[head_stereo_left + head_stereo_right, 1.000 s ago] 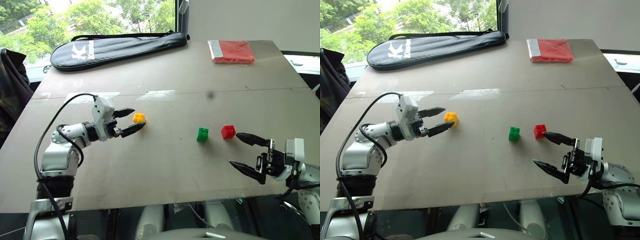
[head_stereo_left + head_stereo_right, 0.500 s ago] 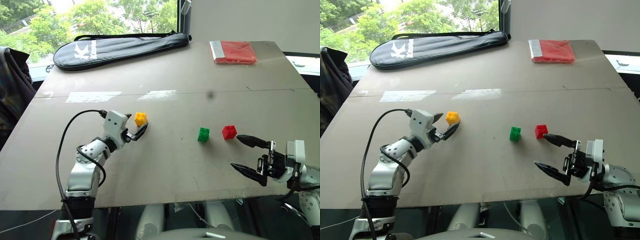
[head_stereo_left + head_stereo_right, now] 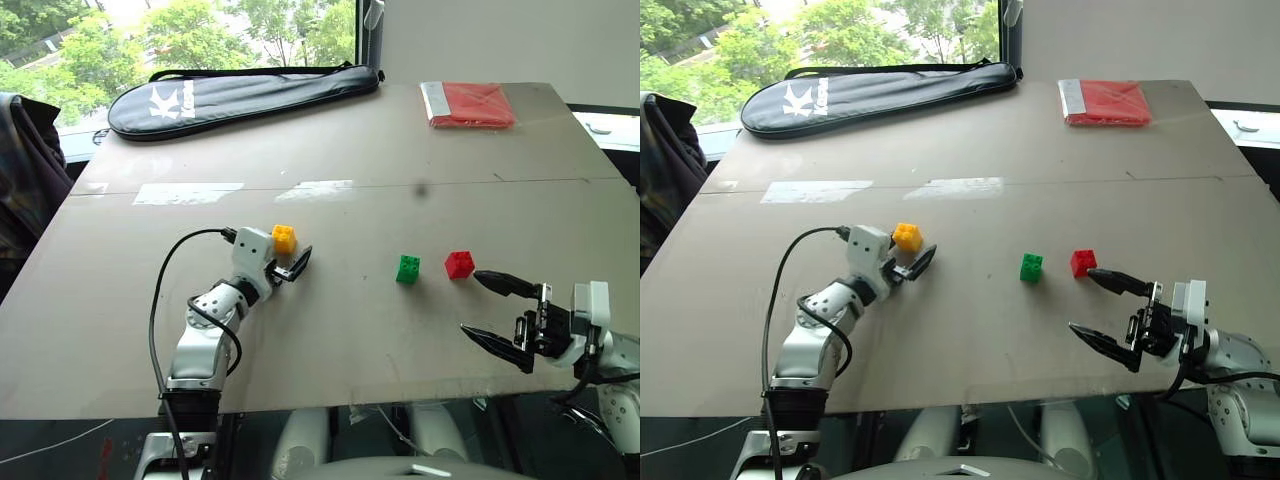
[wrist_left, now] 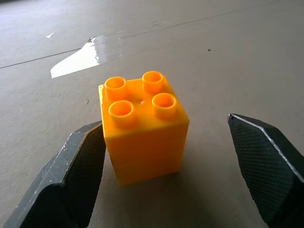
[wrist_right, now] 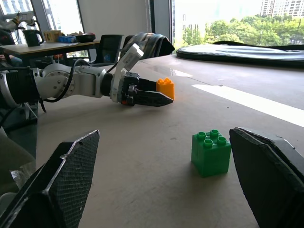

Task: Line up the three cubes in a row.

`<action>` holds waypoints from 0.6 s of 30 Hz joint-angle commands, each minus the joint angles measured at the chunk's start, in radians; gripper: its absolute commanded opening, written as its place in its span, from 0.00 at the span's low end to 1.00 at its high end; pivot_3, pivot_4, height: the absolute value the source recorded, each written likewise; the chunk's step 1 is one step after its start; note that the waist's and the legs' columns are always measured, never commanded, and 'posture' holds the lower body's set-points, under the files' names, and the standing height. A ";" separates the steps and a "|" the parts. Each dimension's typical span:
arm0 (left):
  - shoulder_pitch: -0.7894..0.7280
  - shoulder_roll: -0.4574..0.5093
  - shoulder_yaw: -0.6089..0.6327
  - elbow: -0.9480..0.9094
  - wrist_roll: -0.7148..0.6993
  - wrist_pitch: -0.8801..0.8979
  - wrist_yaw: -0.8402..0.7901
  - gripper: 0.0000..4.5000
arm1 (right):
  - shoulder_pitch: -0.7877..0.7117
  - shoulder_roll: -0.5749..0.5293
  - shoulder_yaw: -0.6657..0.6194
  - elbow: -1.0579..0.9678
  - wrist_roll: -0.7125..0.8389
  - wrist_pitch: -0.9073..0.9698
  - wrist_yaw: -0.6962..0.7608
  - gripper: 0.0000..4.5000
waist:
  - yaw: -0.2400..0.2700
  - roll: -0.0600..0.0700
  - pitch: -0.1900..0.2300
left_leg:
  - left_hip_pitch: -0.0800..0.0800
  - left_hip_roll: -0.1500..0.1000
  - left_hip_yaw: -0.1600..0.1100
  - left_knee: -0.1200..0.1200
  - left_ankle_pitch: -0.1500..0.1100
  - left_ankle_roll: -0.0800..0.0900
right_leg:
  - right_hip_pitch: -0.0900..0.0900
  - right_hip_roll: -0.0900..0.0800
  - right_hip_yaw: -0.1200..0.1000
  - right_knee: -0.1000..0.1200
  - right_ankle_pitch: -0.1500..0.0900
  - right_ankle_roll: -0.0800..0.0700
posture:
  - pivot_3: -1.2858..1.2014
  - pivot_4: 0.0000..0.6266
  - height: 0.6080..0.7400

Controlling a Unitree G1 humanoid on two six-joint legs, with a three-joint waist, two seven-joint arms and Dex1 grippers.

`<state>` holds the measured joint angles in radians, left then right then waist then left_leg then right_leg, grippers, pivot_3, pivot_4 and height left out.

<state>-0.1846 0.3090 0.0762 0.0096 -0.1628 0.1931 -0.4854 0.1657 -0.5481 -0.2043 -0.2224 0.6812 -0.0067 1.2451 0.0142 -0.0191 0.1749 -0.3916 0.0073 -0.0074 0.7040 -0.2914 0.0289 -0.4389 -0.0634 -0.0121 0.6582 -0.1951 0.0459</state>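
The yellow cube (image 3: 284,238) stands upright on the table, left of centre. My left gripper (image 3: 289,251) is open around it. In the left wrist view the yellow cube (image 4: 142,129) sits between the fingers, close against one finger (image 4: 76,175), with a gap to the other. The green cube (image 3: 408,268) and the red cube (image 3: 459,264) stand side by side, right of centre. My right gripper (image 3: 472,303) hovers open just in front of the red cube, holding nothing. The right wrist view looks past the green cube (image 5: 211,153) to the yellow cube (image 5: 165,88).
A long black racket bag (image 3: 240,95) lies across the far left of the table. A flat red packet (image 3: 470,103) lies at the far right. A dark jacket (image 3: 25,170) hangs off the table's left side. The front table edge (image 3: 330,398) runs just ahead of both arms.
My left arm has swung in from the left, and its open gripper now straddles the yellow cube instead of pointing at it from the side. The cubes and the right gripper have not moved.
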 commanded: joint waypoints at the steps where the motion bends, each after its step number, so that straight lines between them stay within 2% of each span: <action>1: -0.011 -0.011 -0.007 -0.026 -0.003 -0.012 0.019 0.79 | -0.006 0.008 -0.031 -0.039 0.038 -0.018 0.002 1.00 | -0.001 0.000 0.000 | 0.000 0.000 0.000 0.000 0.000 0.000 | 0.000 0.000 0.000 0.000 0.000 0.000 | 0.52 0.24 0.65; 3: -0.008 -0.018 -0.017 -0.029 0.000 -0.017 0.021 0.63 | -0.014 0.017 -0.040 -0.041 0.050 -0.016 -0.015 1.00 | 0.000 0.000 0.000 | 0.000 0.000 0.000 0.000 0.000 0.000 | 0.000 0.000 0.000 0.000 0.000 0.000 | 0.52 0.24 0.65; 5: -0.004 -0.026 -0.023 -0.037 -0.004 -0.023 0.017 0.41 | -0.016 0.018 -0.045 -0.045 0.053 -0.013 -0.024 1.00 | 0.000 0.000 0.000 | 0.000 0.000 0.000 0.000 0.000 0.000 | 0.000 0.000 0.000 0.000 0.000 0.000 | 0.52 0.24 0.65; 7: -0.003 -0.031 -0.030 -0.039 -0.004 -0.027 0.016 0.29 | -0.012 0.013 -0.046 -0.045 0.046 -0.015 -0.025 1.00 | 0.000 0.000 0.000 | 0.000 0.000 0.000 0.000 0.000 0.000 | 0.000 0.000 0.000 0.000 0.000 0.000 | 0.52 0.24 0.65; 13: -0.019 -0.008 -0.047 -0.039 -0.019 -0.022 -0.036 0.30 | -0.003 0.009 -0.046 -0.056 0.043 -0.013 -0.036 1.00 | 0.000 0.000 0.000 | 0.000 0.000 0.000 0.000 0.000 0.000 | 0.000 0.000 0.000 0.000 0.000 0.000 | 0.52 0.24 0.65; 15: -0.025 0.012 -0.060 -0.046 -0.058 -0.033 -0.121 0.30 | 0.004 0.009 -0.046 -0.062 0.041 -0.012 -0.040 1.00 | 0.000 0.000 0.000 | 0.000 0.000 0.000 0.000 0.000 0.000 | 0.000 0.000 0.000 0.000 0.000 0.000 | 0.52 0.24 0.65; 18: -0.043 0.059 -0.099 -0.041 -0.143 -0.058 -0.336 0.30 | 0.021 0.009 -0.040 -0.069 0.035 -0.013 -0.043 1.00 | 0.000 0.000 0.000 | 0.000 0.000 0.000 0.000 0.000 0.000 | 0.000 0.000 0.000 0.000 -0.001 -0.002 | 0.52 0.24 0.65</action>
<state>-0.2007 0.3510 -0.0044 0.0087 -0.2530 0.1670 -0.7174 0.1815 -0.5310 -0.2175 -0.2587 0.7102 -0.0081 1.2055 0.0139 -0.0191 0.1749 -0.3919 0.0070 -0.0072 0.7039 -0.2914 0.0289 -0.4391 -0.0631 -0.0125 0.6582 -0.1973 0.0423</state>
